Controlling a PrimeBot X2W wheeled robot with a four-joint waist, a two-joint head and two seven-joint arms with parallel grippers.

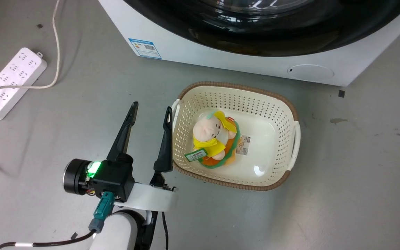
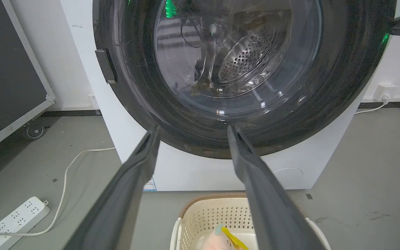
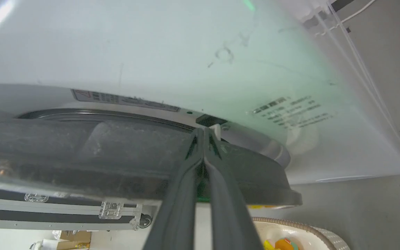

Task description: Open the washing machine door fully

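Left gripper [image 1: 152, 106] is hovering low in front of the washing machine [image 1: 221, 59], its two long fingers spread wide and grasping nothing. In its own wrist view they are framing the lower rim of the washing machine door [image 2: 241, 59], so it seems to be waiting as a spare rather than working. Just right of it, also before the washing machine, a perforated cream laundry basket [image 1: 234, 85] is sitting with a plush toy [image 1: 210, 139] lying inside, presumably waiting as the load. The door, glossy black around its bulging glass, is covering nearly the whole front of the washing machine, with its small handle tab [image 2: 106, 66] sitting on the rim's left side in the left wrist view. Farther right, the right gripper [image 3: 205, 131] is reaching in with fingers clenched together and empty, its tips nosing at the seam between the door's rim and the washing machine's white front, likely to hook or pry that edge. Whether the door is already cracked off its seat I cannot tell; it is looking nowhere near fully open.
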